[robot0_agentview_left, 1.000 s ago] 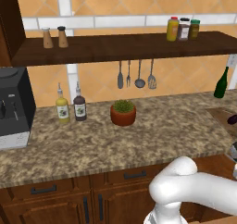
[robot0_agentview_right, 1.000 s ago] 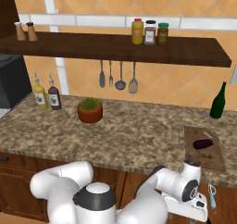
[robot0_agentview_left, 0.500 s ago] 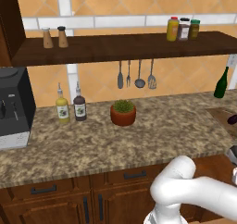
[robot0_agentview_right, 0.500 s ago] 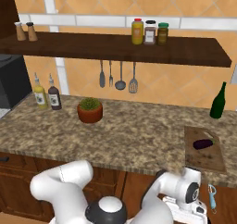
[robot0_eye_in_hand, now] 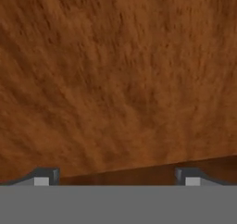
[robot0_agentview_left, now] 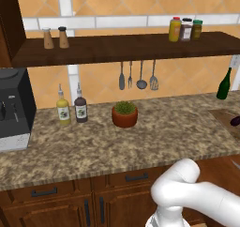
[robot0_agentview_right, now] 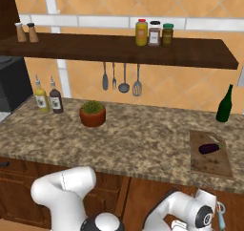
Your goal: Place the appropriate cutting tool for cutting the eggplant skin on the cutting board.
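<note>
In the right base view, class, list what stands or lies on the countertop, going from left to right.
Yellow oil bottle → dark sauce bottle → potted plant → cutting board with the eggplant lying on it. The green wine bottle stands behind the board, so its place overlaps.

Worktop (robot0_agentview_right: 143, 144) is speckled stone, brown and beige, fairly matt. The board (robot0_agentview_right: 212, 162) on it is brown wood with darker grain, and the eggplant (robot0_agentview_right: 208, 149) has a glossy dark purple skin. Cabinets (robot0_agentview_left: 61, 207) below are reddish wood with dark metal handles; the hand view is right up against a wood panel (robot0_eye_in_hand: 115, 79) with streaky grain. Shelf (robot0_agentview_right: 119, 48) is dark wood, utensils (robot0_agentview_right: 121, 77) under it look like dark metal. Green bottle (robot0_agentview_right: 224, 104) is shiny glass, pot (robot0_agentview_right: 92, 117) looks like matt terracotta, wall tiles (robot0_agentview_right: 190, 82) smooth orange. Arm (robot0_agentview_left: 197, 198) is smooth white plastic.
</note>
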Available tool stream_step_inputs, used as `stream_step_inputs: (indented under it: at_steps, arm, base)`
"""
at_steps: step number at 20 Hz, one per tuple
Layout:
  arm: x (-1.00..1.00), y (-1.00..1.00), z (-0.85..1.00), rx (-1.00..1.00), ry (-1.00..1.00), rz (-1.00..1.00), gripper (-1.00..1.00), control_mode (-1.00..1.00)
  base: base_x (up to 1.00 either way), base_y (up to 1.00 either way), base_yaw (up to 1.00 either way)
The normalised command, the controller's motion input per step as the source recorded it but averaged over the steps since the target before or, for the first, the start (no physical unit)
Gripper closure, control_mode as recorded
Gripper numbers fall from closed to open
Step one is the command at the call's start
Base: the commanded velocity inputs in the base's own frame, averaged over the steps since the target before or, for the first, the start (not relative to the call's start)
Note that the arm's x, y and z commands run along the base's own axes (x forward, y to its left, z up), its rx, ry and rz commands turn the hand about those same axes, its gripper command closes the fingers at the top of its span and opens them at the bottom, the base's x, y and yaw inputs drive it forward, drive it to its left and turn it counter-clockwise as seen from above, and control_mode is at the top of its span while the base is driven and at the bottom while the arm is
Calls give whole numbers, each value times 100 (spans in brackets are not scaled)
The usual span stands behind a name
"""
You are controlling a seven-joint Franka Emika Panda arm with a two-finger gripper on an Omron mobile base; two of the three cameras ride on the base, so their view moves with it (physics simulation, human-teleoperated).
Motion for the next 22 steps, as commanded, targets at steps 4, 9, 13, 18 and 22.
stream_step_inputs:
  at_steps: [4, 9, 13, 18, 22]
  arm:
    - [-51, 0, 19, 0, 3, -6, -100, -100]
    - [27, -18, 53, -2, 0, 0, -100, -100]
    - [47, -55, 40, -5, -1, -2, -100, -100]
    - [23, -53, 13, -4, -7, -5, -100, -100]
    - [45, -54, 24, -1, 0, -5, -100, -100]
  base:
    - [0, 0, 0]
    - [0, 0, 0]
    - [0, 0, 0]
    - [0, 0, 0]
    - [0, 0, 0]
